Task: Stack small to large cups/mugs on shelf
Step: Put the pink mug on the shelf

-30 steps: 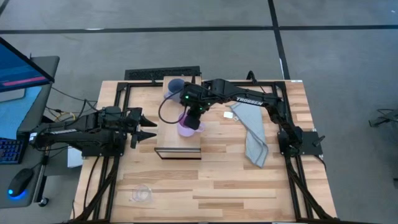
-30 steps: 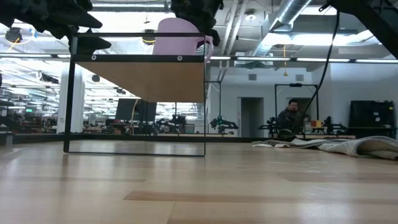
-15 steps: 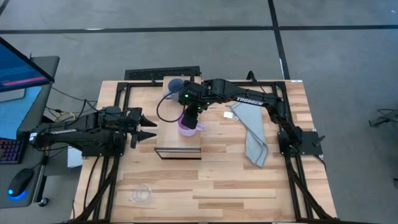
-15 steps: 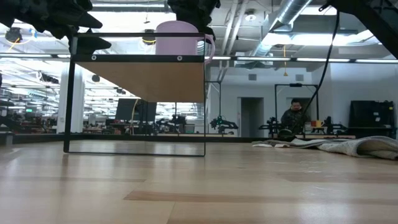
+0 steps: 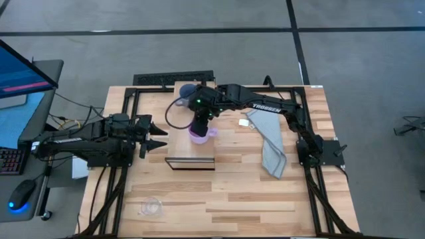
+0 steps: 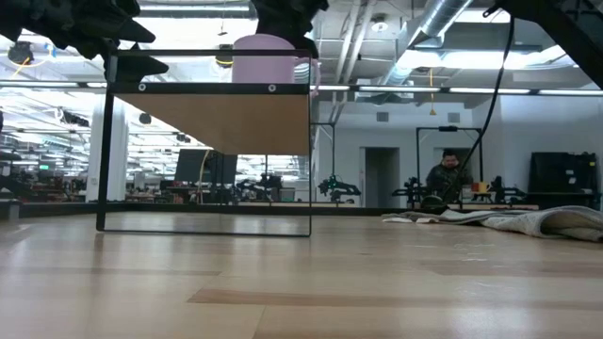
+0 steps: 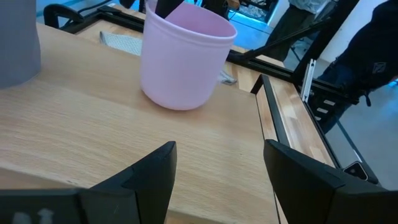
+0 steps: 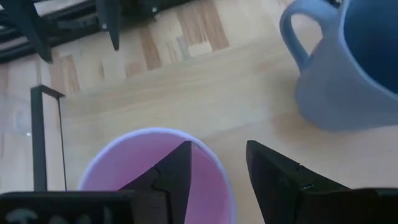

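Note:
The lilac mug (image 5: 199, 133) stands upright on its base on the light-wood shelf (image 5: 189, 151), seen close in the left wrist view (image 7: 183, 62). My right gripper (image 8: 217, 152) hangs over it, open, one finger inside the mug and one outside its rim. The grey-blue mug (image 8: 348, 68) stands on the shelf's far end (image 5: 188, 88). The small clear cup (image 5: 151, 207) sits on the table near the front left. My left gripper (image 5: 159, 135) waits open at the shelf's left side.
A grey cloth (image 5: 269, 143) lies on the table to the right of the shelf. Black frame rails (image 5: 126, 119) run along the table's sides. In the low view a person (image 6: 448, 174) sits far back in the room.
The lilac mug has gone from tilted to upright and now stands level on the shelf top. My right gripper has tipped a little above it, staying over the mug.

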Robot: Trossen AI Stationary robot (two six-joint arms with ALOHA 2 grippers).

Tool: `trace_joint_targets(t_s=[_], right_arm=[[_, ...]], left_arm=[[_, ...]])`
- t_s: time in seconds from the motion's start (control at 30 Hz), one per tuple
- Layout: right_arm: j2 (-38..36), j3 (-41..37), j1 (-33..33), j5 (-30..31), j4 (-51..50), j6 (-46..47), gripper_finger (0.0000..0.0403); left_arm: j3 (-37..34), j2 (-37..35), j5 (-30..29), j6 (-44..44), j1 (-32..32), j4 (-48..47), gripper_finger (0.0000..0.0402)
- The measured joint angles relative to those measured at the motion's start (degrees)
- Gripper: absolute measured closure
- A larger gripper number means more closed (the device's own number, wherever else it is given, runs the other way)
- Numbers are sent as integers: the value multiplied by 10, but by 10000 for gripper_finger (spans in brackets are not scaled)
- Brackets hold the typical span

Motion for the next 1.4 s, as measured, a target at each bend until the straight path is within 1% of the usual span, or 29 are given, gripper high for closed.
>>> trace_joint_targets(t_s=[0.2,0.37,0.5,0.67,0.77,0.9,1.03,1.1,1.17,1.27,1.33,1.4], right_arm=[[0,0,0,-22,11,0,230],[0,0,0,-24,29,-1,231],[-6,0,-3,-24,6,-10,235],[-24,0,-4,-22,0,-28,260],[-36,1,0,-15,32,-37,282],[-56,2,1,-15,22,-41,315],[-68,1,4,-12,-48,-41,362],[-72,1,7,-12,-108,-41,388],[-74,0,12,-7,-145,-41,393],[-74,0,22,33,-198,-41,389],[-74,0,29,51,-213,-41,395],[-74,0,33,50,-214,-41,398]], left_arm=[[0,0,0,0,0,0,168],[0,0,0,0,0,0,168],[0,0,0,0,0,0,168],[0,0,-1,-3,0,0,168],[0,0,-1,-3,0,0,168],[0,0,-1,-3,0,0,168],[0,0,-1,-3,0,0,168],[0,0,-1,-3,0,1,168],[0,0,-1,-3,0,1,168],[0,0,-1,-3,0,1,168],[0,0,-1,-3,0,1,168],[0,0,-1,-3,0,2,168]])
